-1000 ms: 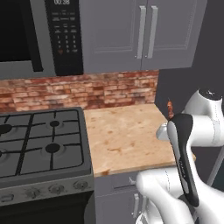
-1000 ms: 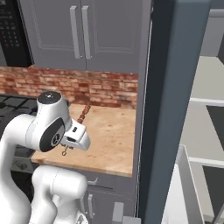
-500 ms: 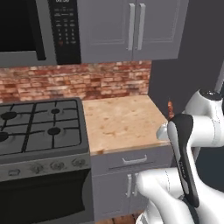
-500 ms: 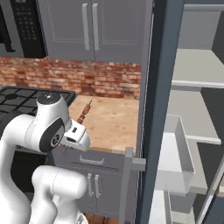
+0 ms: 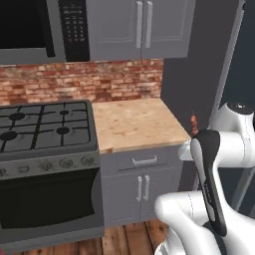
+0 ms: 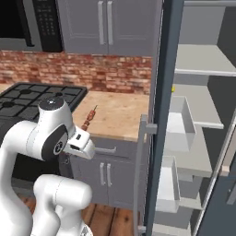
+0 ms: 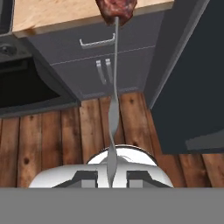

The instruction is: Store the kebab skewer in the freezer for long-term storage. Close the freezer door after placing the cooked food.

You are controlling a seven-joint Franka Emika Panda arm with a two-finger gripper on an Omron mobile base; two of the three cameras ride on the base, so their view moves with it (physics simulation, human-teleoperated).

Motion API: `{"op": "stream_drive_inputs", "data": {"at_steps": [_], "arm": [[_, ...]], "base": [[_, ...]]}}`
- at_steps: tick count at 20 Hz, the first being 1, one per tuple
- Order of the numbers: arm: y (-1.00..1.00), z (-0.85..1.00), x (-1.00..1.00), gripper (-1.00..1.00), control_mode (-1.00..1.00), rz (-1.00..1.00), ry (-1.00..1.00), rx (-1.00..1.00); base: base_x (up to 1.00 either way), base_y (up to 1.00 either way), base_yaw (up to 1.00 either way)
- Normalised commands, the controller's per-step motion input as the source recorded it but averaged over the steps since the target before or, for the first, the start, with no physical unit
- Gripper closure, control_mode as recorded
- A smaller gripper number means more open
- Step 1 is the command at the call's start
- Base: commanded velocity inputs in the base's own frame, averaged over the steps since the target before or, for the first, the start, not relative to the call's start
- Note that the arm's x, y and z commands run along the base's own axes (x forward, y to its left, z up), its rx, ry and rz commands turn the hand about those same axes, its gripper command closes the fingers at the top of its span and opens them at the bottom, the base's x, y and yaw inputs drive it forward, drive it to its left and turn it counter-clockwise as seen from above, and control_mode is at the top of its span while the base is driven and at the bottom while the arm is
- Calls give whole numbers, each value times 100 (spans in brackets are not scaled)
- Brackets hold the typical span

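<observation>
Your pincer point(image 7: 111, 175) is clamped on the bare end of the kebab skewer point(image 7: 114, 78), whose meat end juts out beyond the tips, raised off the wooden counter point(image 6: 115, 115) behind it. To its right stands the freezer door point(image 6: 161, 115), swung open edge-on, then the freezer point(image 6: 198, 64) shelves. Carry the stick level around the door's edge; the grip looks thin, so move slowly toward a shelf.
</observation>
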Motion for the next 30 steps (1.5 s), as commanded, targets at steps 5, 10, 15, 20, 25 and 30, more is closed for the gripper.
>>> {"op": "stream_drive_inputs", "data": {"at_steps": [5, 10, 15, 20, 25, 30], "arm": [[0, 0, 0, 100, 100, 0, 0, 0], [0, 0, 0, 100, 100, 0, 0, 0], [0, 0, 0, 100, 100, 0, 0, 0], [0, 0, 0, 100, 100, 0, 0, 0], [0, 0, 0, 100, 100, 0, 0, 0], [0, 0, 0, 100, 100, 0, 0, 0]], "base": [[-71, 1, 0], [-72, 0, 0], [-72, 0, 0], [-71, 0, 0], [-39, -34, 0], [-38, -10, -17]]}}
